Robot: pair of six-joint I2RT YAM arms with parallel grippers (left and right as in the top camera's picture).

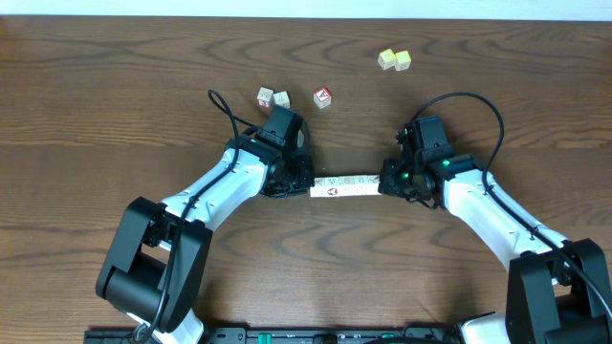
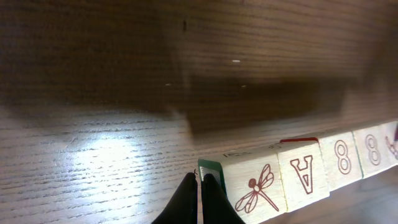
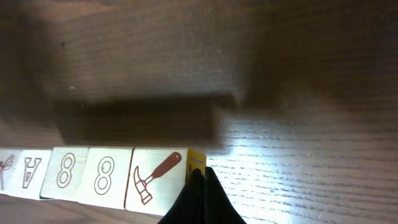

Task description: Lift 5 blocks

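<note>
Both closed tight: left jaws and right jaws are squeezing a row of five whitish printed wooden cubes (image 1: 346, 183) end-to-end over the dark wooden worktop (image 1: 115, 96).

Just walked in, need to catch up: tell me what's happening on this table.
Both arms squeeze a row of five blocks end to end: the left pincer, shut, presses the dragonfly end, the right pincer, shut, the hammer end. The row's detached shadow suggests it hangs above the table.
</note>
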